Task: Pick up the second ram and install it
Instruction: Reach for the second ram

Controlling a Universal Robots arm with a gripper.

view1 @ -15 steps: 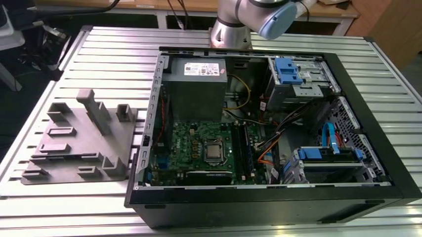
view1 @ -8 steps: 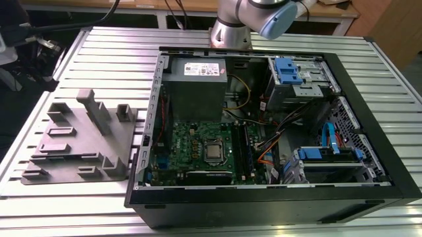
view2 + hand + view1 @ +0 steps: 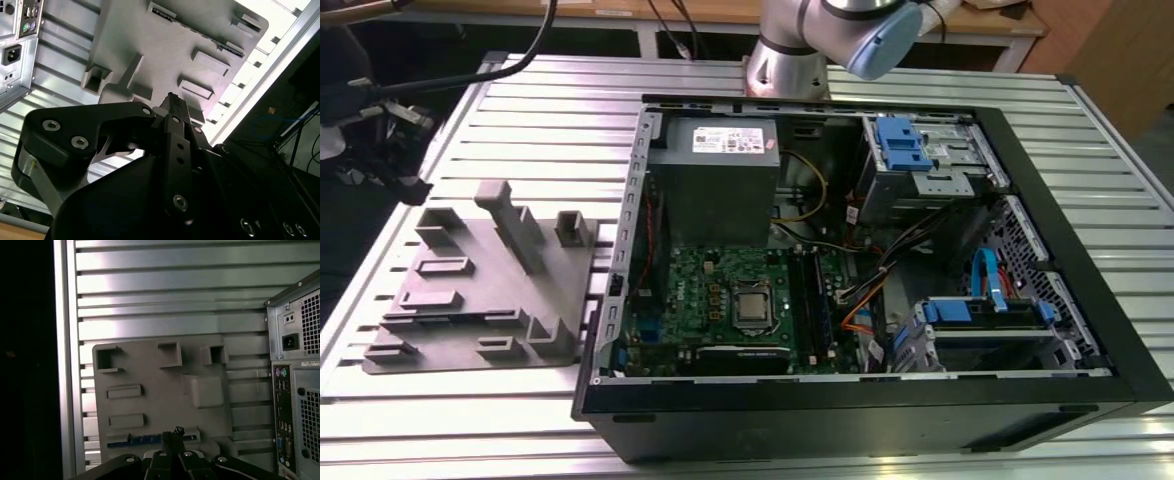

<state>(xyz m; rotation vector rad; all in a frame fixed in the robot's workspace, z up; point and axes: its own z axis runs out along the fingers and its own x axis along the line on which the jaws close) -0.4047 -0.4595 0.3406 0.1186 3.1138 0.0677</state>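
The second ram [image 3: 131, 441] shows as a thin dark blue strip lying in a long slot of the grey holder tray [image 3: 160, 390] in the first wrist view. My gripper [image 3: 173, 433] hovers well above the tray, its dark fingertips closed together with nothing between them and lined up just beside the strip's end. In the second wrist view the gripper [image 3: 172, 100] stands over the same tray [image 3: 165, 45]. The exterior view has the tray [image 3: 480, 290] on the table at the exterior view's left, and the open computer case [image 3: 854, 250] with its green motherboard [image 3: 720, 300] and black slots [image 3: 809, 300].
A slatted metal table [image 3: 534, 110] carries everything. The case's back panel [image 3: 295, 390] with ports stands close beside the tray. Inside the case are a grey power-supply box [image 3: 714, 180], blue drive bays [image 3: 907, 145] and loose cables [image 3: 881, 250]. The arm's base [image 3: 787, 60] rises behind the case.
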